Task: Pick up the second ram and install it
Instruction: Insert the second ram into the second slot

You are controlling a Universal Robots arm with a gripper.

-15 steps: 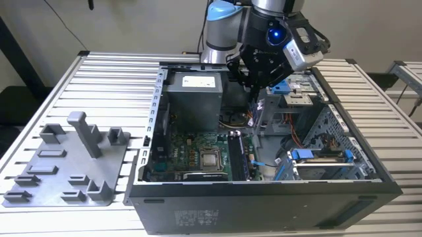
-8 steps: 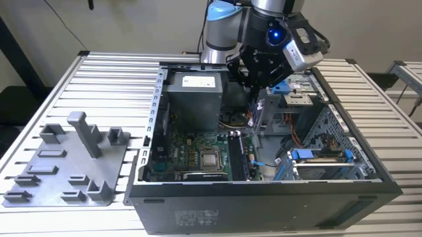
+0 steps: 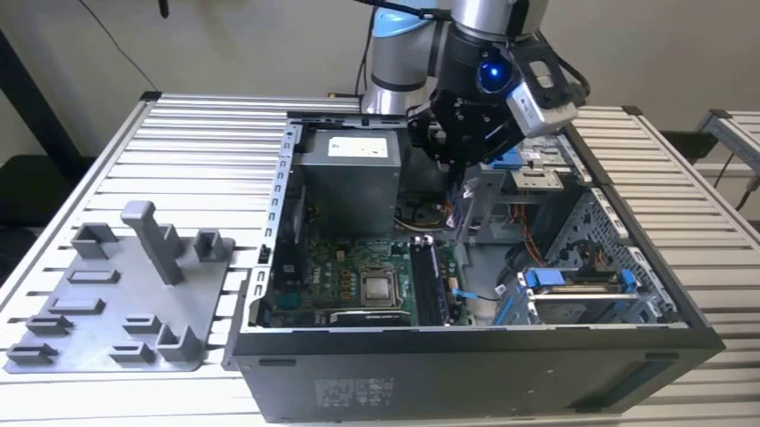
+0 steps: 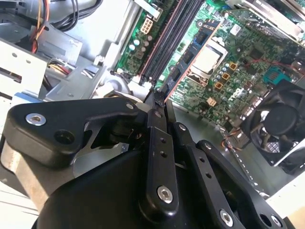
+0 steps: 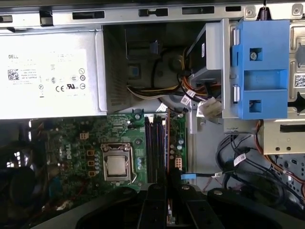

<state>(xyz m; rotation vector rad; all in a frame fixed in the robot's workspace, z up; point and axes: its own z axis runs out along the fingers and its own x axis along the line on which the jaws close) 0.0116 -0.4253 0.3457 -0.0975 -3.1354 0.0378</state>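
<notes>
The arm reaches down from the upper middle of the exterior view, its tool point(image 3: 457, 160) hanging over the open computer case point(image 3: 475, 351) on the slatted desk point(image 3: 178, 142). In the second wrist view the tool point(image 4: 159, 102) is clamped on the second ram point(image 4: 177, 71), a slim dark strip held edge-on above the motherboard point(image 4: 228, 62) slots. A grey tray point(image 3: 113, 302) sits lower left.
</notes>
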